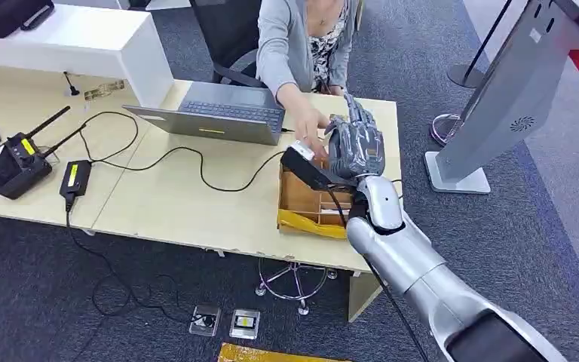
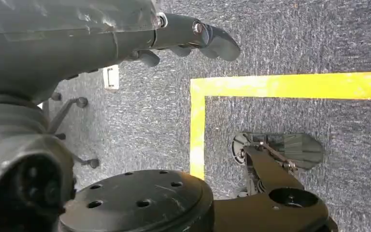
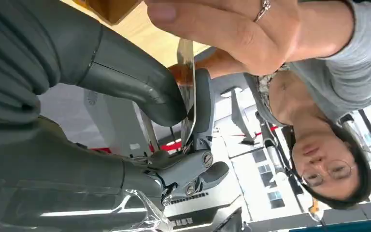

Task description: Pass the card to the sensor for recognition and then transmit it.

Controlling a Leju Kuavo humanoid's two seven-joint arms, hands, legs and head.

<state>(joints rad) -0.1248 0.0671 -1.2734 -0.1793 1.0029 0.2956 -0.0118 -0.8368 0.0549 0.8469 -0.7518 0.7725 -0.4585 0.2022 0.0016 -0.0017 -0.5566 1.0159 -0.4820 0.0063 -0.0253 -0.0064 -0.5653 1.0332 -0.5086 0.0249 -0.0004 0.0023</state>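
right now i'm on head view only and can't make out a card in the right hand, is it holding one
observer: yes, in the right wrist view the right hand pinches a thin card, seen edge-on.
operator: has the person got it
observer: the person's hand meets the card's free end, and the robot's pinch is on it too.
operator: left hand
observer: the left hand hangs over grey carpet and yellow floor tape, holding nothing.
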